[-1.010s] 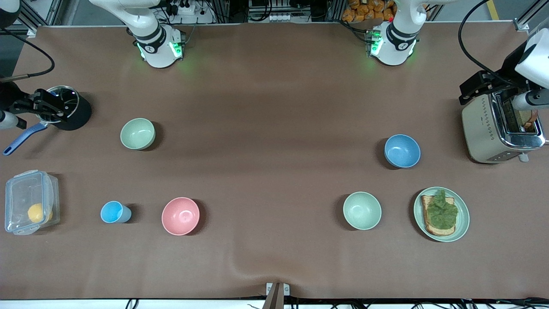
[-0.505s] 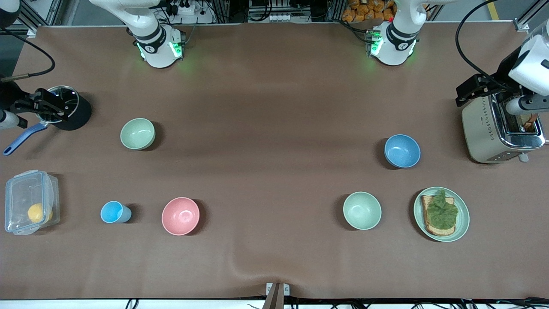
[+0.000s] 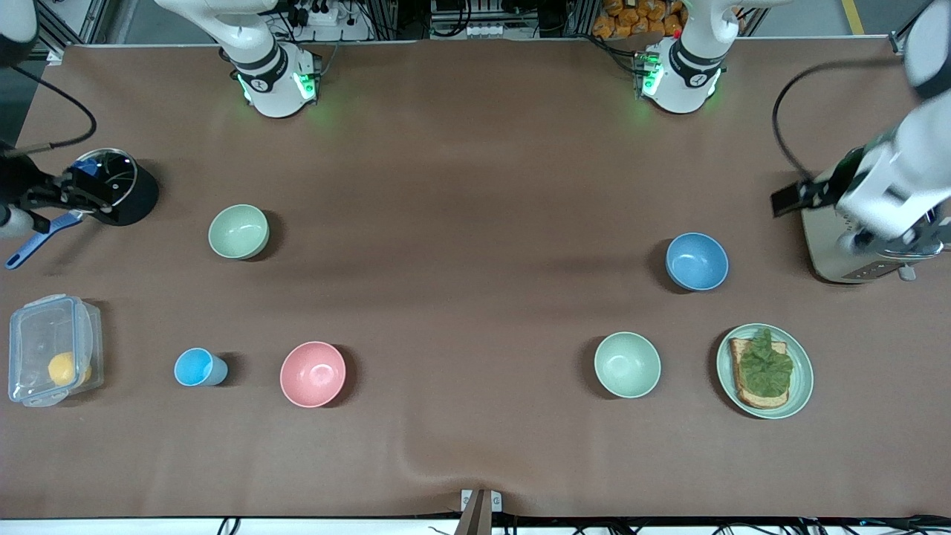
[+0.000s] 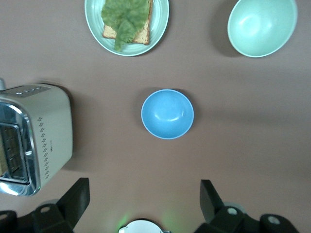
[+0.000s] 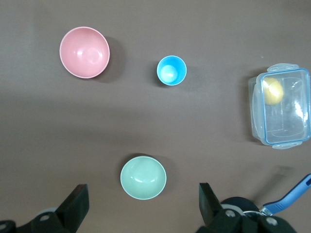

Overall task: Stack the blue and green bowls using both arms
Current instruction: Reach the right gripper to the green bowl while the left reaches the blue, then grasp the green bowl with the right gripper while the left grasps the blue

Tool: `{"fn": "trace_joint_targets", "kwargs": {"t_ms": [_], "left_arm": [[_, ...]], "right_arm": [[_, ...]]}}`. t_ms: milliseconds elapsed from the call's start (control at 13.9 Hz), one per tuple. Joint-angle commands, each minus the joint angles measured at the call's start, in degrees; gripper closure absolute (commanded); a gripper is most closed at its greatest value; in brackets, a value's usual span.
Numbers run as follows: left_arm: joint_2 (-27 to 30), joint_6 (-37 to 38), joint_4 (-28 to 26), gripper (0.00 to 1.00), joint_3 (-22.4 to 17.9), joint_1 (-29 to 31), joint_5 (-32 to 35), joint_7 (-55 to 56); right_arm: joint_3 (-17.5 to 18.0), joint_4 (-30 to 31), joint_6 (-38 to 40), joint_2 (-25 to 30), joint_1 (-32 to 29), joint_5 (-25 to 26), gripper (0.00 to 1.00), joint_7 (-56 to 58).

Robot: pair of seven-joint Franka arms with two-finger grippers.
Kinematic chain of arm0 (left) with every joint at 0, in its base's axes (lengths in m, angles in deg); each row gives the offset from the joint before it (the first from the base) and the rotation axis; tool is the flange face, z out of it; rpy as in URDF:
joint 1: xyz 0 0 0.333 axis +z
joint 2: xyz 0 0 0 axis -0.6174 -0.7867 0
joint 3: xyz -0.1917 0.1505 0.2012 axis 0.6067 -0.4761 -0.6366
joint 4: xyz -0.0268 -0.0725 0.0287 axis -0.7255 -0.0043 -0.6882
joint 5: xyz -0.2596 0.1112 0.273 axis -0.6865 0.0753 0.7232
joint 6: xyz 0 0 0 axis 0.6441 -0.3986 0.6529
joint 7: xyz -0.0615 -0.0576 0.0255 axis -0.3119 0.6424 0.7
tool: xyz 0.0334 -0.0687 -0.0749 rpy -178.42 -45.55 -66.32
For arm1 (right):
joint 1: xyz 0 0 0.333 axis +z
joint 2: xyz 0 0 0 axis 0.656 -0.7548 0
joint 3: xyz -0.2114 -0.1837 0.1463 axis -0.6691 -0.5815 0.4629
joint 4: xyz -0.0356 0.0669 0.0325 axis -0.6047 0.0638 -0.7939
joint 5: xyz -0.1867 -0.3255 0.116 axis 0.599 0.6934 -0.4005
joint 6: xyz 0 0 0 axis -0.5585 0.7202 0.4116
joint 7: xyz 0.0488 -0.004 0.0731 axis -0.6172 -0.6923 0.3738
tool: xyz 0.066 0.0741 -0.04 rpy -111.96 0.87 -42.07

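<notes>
On brown table (image 3: 475, 186), scattered bowls.

Wide bare surface (image 3: 461, 245) runs down the middle, nothing standing there. Blue bowl (image 3: 696, 261) sits apart from the toaster (image 3: 832, 238), mint bowl (image 3: 627, 364) and plate (image 3: 801, 386). Green bowl (image 3: 238, 231) stands well apart from the black pot (image 3: 137, 197), pink bowl (image 3: 313, 374) and cup (image 3: 197, 367).

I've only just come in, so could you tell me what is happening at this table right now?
Nothing is held yet. Both arms hang high at their ends of the table with fingers open: the left gripper over the toaster, the right gripper over the black pot. The blue bowl and the green bowl sit untouched and far apart, so the stacking has not begun.
</notes>
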Motion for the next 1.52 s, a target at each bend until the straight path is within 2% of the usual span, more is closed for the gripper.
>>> {"fn": "trace_joint_targets", "kwargs": {"t_ms": [0, 216, 433, 577, 866, 1082, 1443], "left_arm": [[-3.61, -4.45, -2.22, 0.0, 0.23, 0.33, 1.02, -1.4], [-2.74, -19.03, -14.6, 0.0, 0.32, 1.91, 0.84, -1.49], [-2.13, -29.85, -24.62, 0.0, 0.14, 3.39, 2.24, -3.67], [-2.56, -33.29, -28.07, 0.0, 0.32, 5.94, 2.51, -6.31], [-2.65, -41.99, -35.97, 0.0, 0.32, 6.22, 2.51, -6.85], [-3.62, -46.74, -39.58, 0.0, 0.4, 7.09, 2.42, -6.85], [-5.29, -49.48, -41.18, 0.01, 0.4, 7.97, 2.42, -7.11]], "right_arm": [[0.43, -0.72, -0.54, -2.45, -0.72, -0.38, 0.0, 0.55], [0.43, 0.15, 0.42, -5.08, -1.07, -0.47, 0.0, -0.06], [0.43, 8.13, -1.94, -2.63, -1.6, -2.04, 0.0, -0.24], [0.43, 13.58, -3.7, -0.44, -2.91, -5.72, 0.0, -0.24], [0.43, 30.35, -14.14, 7.47, -2.83, -7.32, 0.0, -0.24], [0.61, 42.67, -24.6, 12.92, -2.04, -8.38, 0.0, -0.24], [0.43, 49.44, -30.67, 13.2, -2.83, -8.2, 0.0, 0.99]]}}
